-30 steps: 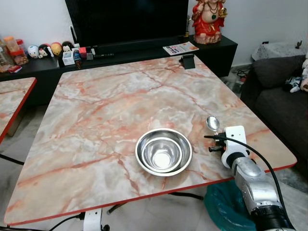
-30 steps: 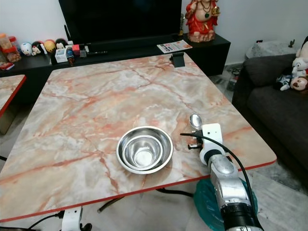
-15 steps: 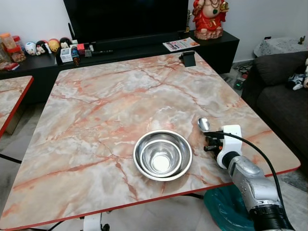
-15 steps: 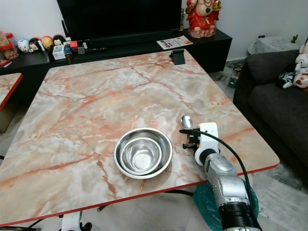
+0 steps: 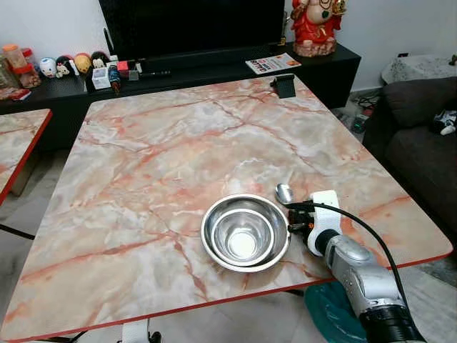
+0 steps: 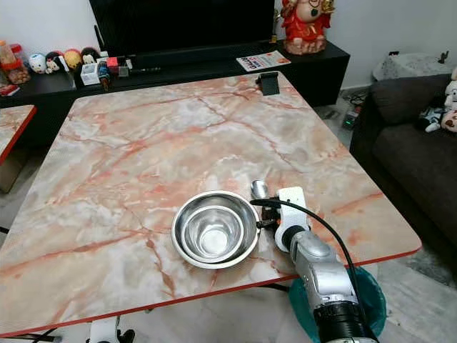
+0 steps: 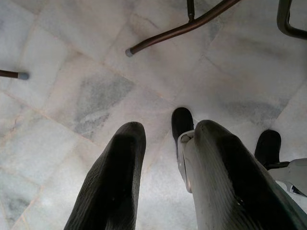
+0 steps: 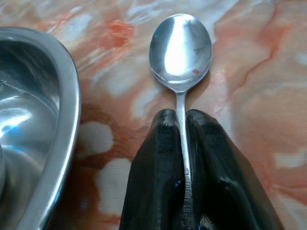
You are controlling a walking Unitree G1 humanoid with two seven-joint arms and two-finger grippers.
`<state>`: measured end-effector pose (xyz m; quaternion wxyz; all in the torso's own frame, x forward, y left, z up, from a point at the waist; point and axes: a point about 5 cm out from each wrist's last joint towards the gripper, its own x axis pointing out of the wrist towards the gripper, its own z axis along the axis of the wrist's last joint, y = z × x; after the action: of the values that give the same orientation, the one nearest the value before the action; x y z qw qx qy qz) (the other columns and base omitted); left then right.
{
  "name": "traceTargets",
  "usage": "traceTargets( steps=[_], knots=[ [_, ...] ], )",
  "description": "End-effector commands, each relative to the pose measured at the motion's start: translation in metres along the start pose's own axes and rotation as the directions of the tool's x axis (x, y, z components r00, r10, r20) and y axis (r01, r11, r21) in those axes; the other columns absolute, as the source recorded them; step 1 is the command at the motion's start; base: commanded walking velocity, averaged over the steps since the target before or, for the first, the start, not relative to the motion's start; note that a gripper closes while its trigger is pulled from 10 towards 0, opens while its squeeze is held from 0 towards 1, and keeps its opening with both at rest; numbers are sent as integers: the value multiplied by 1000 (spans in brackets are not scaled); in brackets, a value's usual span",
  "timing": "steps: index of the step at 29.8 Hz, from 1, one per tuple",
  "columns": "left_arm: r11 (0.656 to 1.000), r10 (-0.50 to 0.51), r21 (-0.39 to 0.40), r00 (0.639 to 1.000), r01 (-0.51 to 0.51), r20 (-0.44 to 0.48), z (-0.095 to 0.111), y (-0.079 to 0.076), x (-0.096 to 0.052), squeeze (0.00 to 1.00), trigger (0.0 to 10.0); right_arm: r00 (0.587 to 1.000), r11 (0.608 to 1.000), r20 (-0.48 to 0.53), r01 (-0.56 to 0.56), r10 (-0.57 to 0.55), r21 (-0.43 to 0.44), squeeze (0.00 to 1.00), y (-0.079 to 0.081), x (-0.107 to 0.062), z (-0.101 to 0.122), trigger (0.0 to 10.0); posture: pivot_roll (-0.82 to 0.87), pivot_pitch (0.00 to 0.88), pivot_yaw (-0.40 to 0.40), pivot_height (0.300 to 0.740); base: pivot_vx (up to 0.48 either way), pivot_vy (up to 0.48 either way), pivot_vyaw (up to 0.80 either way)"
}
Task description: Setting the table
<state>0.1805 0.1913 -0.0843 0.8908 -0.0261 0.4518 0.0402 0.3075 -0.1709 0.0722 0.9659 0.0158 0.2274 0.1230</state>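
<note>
Right wrist view: right end effector [image 8: 181, 120] pinched spoon [image 8: 181, 50] by handle, bowl end forward, low over worktop [image 5: 178, 150], just beside nested steel bowls [image 5: 245, 232]; likely positioning for place setting. Left end effector [image 7: 165, 148] spread, idle over floor.

spoon [image 8: 181, 48] handle hidden between fingers [image 8: 158, 172]

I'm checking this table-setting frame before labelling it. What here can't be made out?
- Spoon: its handle end is hidden between the right gripper fingers, right wrist view.
- Steel bowl: cut off by the right wrist view's edge.
- Items on the TV bench: too small to identify, eye views.
</note>
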Motion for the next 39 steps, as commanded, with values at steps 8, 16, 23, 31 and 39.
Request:
traceTargets(
  steps=[8,16,23,31,39],
  knots=[
    [1000,9,8,1000,-9,-8,0,4,0,0,10000,998,998,13,64,-64,-13,0,-5,-1,3,10000,-56,9,72,740,0,0,0],
    [1000,13,8,1000,-13,-7,0,4,0,0,10000,998,998,20,64,-64,-6,0,-3,0,3,10000,-50,12,68,740,0,0,0],
    [1000,19,7,1000,-19,-11,-1,6,-1,0,10000,997,997,22,71,-71,4,0,-1,2,3,10000,-49,10,71,740,0,0,0],
    [1000,22,14,1000,-22,-8,0,7,0,0,10000,998,998,16,67,-67,9,761,0,2,0,10000,-51,11,72,740,0,0,0],
    [1000,22,15,1000,-22,-8,0,6,0,0,10000,998,998,16,66,-66,7,1000,0,2,0,10000,-49,9,71,740,0,0,0]
  ],
)
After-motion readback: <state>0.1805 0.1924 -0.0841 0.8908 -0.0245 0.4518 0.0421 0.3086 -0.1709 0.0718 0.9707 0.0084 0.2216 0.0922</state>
